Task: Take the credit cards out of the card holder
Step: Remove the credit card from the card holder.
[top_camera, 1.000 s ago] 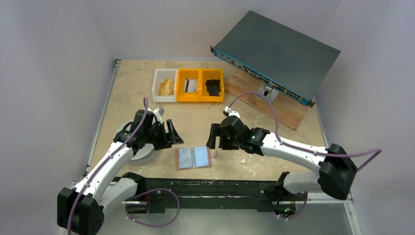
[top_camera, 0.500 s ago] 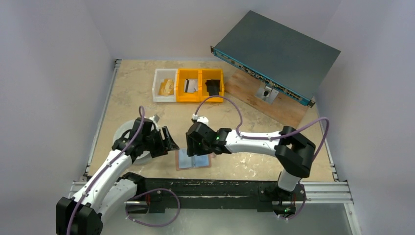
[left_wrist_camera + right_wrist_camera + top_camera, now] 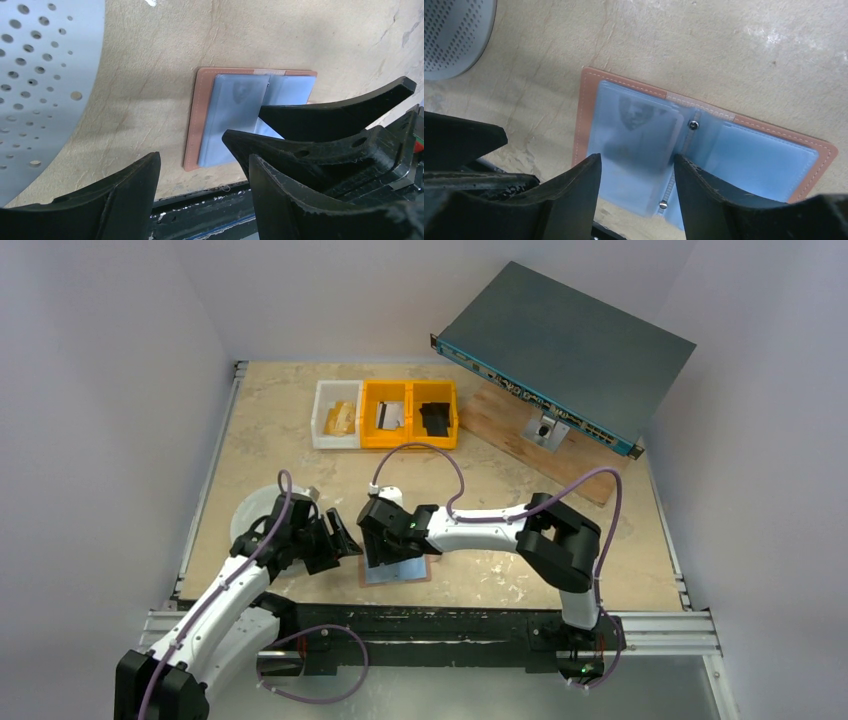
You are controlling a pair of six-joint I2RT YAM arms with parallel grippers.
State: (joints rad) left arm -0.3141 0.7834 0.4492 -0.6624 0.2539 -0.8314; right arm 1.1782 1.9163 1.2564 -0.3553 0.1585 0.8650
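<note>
The card holder [image 3: 420,574] lies open and flat near the table's front edge, pinkish-tan rim out and pale blue inner faces up. It also shows in the left wrist view [image 3: 197,115] and the right wrist view [image 3: 583,105]. A pale blue-silver card [image 3: 644,131] lies in its left half; the same card shows in the left wrist view [image 3: 239,97]. No yellowish-gold card shows in the holder. My right gripper [image 3: 385,552] hangs open just above the left half, its own view [image 3: 636,162] showing the fingers astride the card. My left gripper [image 3: 345,538] is open and empty just left of the holder [image 3: 204,157].
A grey perforated disc [image 3: 252,515] lies left of the holder under the left arm. A white bin [image 3: 336,415] and two yellow bins [image 3: 410,412] stand at the back. A grey rack unit [image 3: 565,350] on a wooden board sits back right. A black rail [image 3: 400,620] runs along the front edge.
My right arm has swung left, from right of the card holder to above its left half. My left gripper has drawn slightly back toward the near left.
</note>
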